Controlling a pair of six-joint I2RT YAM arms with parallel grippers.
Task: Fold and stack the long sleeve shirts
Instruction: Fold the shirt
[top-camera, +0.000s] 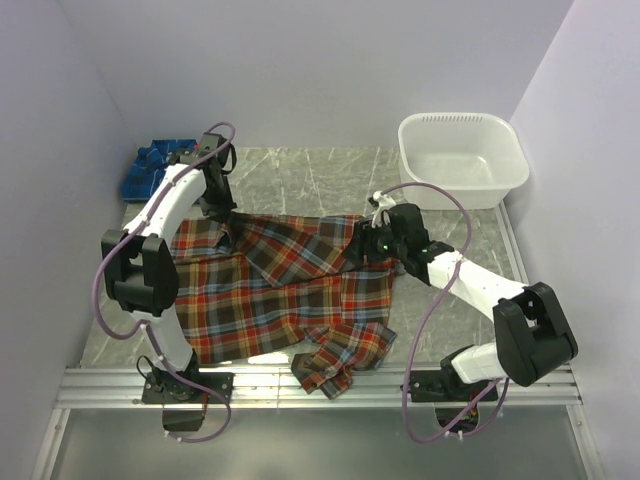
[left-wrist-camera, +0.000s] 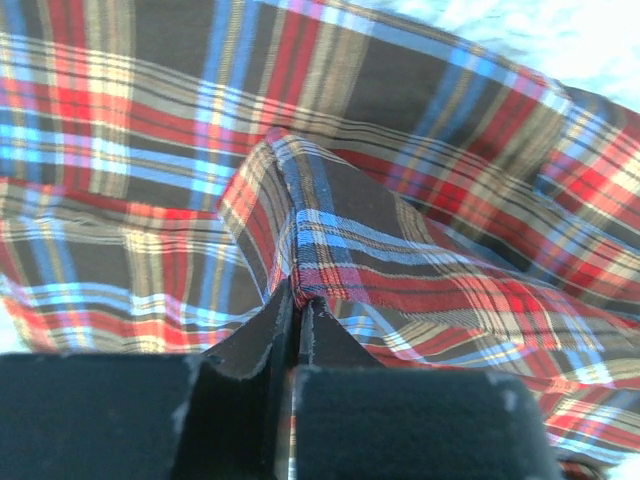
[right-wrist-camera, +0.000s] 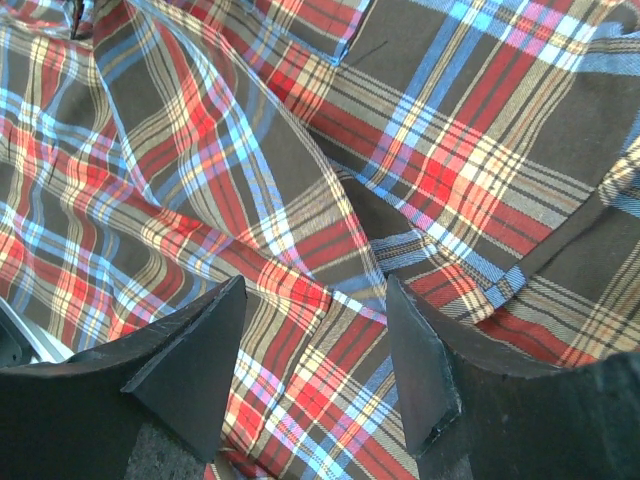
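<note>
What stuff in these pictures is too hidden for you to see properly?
- Blue shirt: in the top view, the left arm covers part of it, so I cannot tell whether it is folded.
- Left end effector: in the top view, its own wrist hides the fingertips pinching the red shirt.
- Right end effector: it is open, but the wrist view cannot show whether it touches the cloth.

The left fingers are pressed closed on a fold of the red-orange shirt, the left arm being bent forward. The right fingers are held apart, pointed left and slantingly down.
</note>
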